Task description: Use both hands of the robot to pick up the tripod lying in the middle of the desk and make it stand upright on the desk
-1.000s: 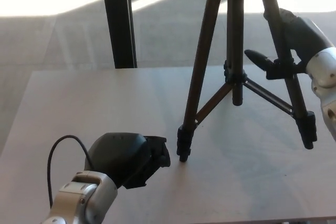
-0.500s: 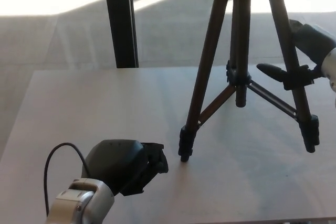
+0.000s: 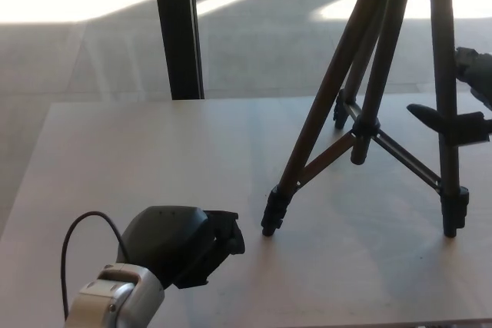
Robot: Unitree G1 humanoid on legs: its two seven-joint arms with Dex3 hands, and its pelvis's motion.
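- On the right half of the table [image 3: 115, 159], the tripod [image 3: 369, 113] is seen standing upright on spread legs.
- Its right leg is met at the picture's edge by the right robot hand [image 3: 461, 113]; whether it is grasped cannot be told.
- Near the front edge, the left robot hand [image 3: 196, 243] is held clenched on nothing, apart from the tripod.

The tripod [image 3: 369, 120] stood on the desk [image 3: 138, 159], right of center; the left hand [image 3: 181, 245] sat near its front foot.

Left hand [image 3: 184, 245] blk, silver wrist, blk cable loop — right hand [image 3: 469, 97] blk.
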